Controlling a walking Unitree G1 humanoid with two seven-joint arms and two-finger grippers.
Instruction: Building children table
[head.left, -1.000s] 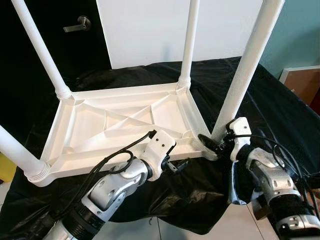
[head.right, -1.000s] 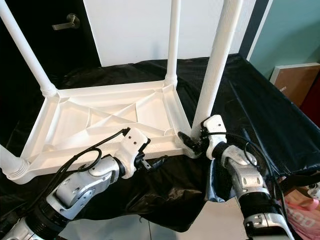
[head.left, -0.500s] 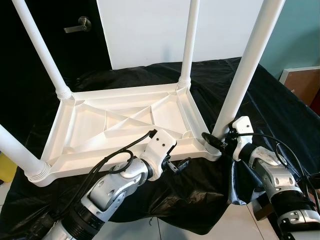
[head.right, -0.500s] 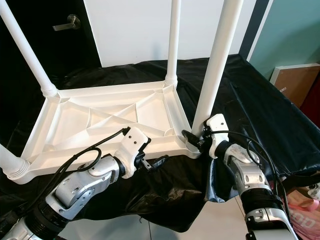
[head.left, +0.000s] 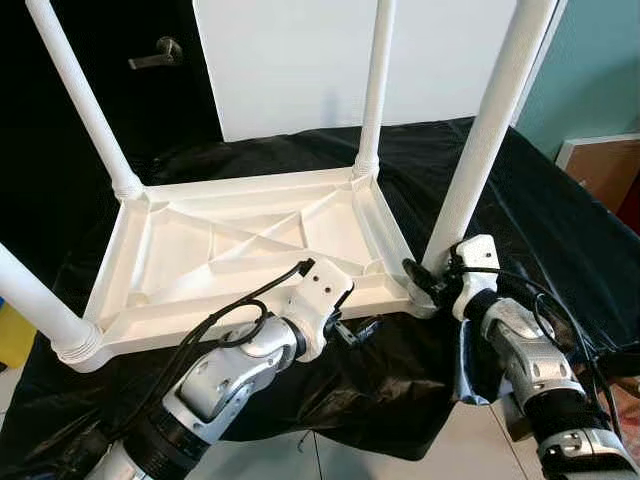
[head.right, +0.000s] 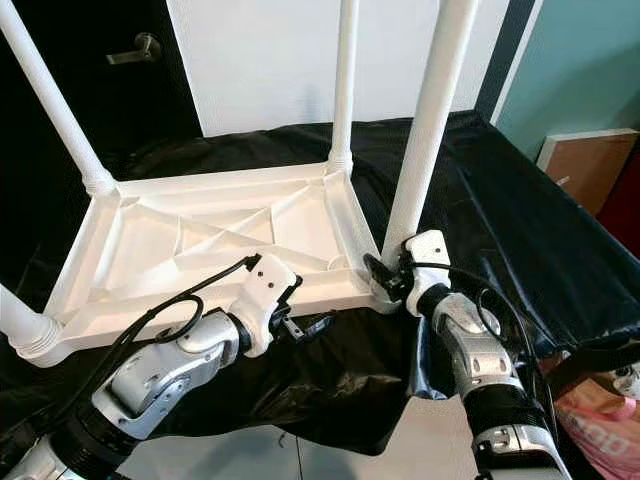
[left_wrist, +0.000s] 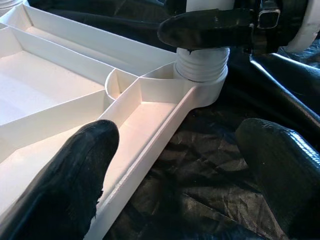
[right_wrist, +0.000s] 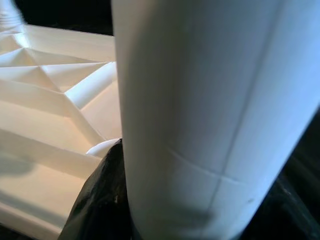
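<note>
Right pincer (head.left: 428, 283) grips table leg (head.left: 487, 140); left pincer (head.left: 352, 332) open; black cloth (head.left: 560, 230), teal wall (head.left: 600, 70).

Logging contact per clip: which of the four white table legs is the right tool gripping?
The near-right leg, at the tabletop corner closest to the robot's right arm; the right tool clamps its base.

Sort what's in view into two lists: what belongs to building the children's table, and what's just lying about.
Belongs to the job:
- upturned white tabletop
- near right leg, gripped at its base by the right claw
- three other legs, one at the far corner
- left claw, open at the tabletop's near edge

Lying about:
- black cloth
- brown board
- door handle
</note>
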